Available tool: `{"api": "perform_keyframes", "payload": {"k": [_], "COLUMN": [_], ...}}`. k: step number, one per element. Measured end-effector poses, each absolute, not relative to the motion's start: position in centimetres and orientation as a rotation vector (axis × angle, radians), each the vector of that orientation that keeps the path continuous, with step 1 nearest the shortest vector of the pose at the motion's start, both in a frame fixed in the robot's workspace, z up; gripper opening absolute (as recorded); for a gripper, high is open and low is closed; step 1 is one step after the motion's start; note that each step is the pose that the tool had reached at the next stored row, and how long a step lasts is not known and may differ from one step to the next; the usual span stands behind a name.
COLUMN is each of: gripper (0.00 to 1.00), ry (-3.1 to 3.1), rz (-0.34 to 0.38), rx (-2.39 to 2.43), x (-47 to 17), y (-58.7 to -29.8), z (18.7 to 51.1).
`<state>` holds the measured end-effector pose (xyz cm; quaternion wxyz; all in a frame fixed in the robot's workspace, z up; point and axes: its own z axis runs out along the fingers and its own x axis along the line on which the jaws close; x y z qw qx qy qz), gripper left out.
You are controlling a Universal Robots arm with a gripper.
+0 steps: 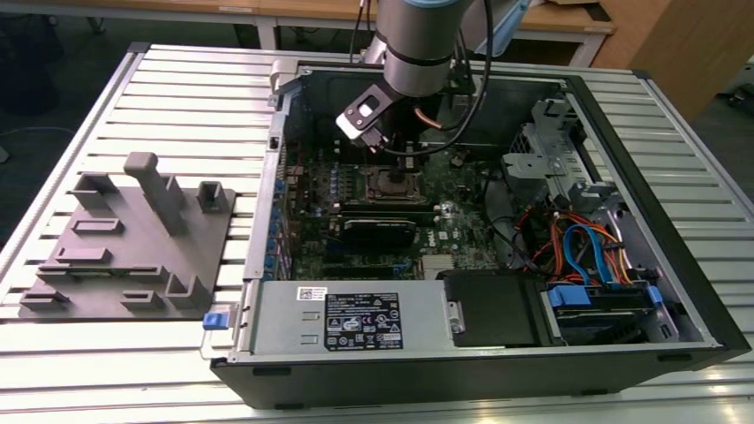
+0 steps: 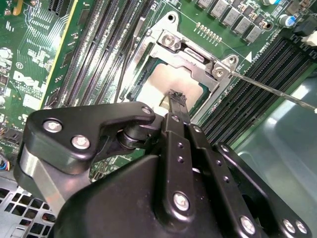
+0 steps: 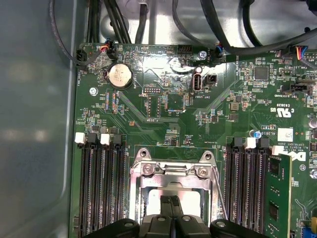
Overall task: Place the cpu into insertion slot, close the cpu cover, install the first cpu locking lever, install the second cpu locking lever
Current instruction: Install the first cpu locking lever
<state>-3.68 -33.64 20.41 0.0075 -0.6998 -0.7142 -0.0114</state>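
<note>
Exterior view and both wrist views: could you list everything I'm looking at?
computer case: one, black, open, on the slatted table.
circuit board: one, green, inside the case.
cpu cover: one, silvery frame, lying flat on the board.
cpu: one, silvery, showing through the cover's window.
memory slots: long, black, both sides of the cover.
coin battery: one, silver, on the board.
power supply: one, grey box, inside the case.
fixture: one, grey, at the exterior view's left of the case.
arm: one, grey, reaching into the case.
gripper: one, black, shut, tips over the cpu.
</note>
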Motion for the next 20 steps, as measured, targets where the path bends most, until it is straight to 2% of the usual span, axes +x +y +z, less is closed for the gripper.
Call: {"api": "perform_keyframes", "payload": {"k": [20], "gripper": [0.10], "ry": [-2.233], "rz": [-0.036], "rx": [-2.188], "x": [-3.7], "y": [-33.6], "z": [22.2]}}
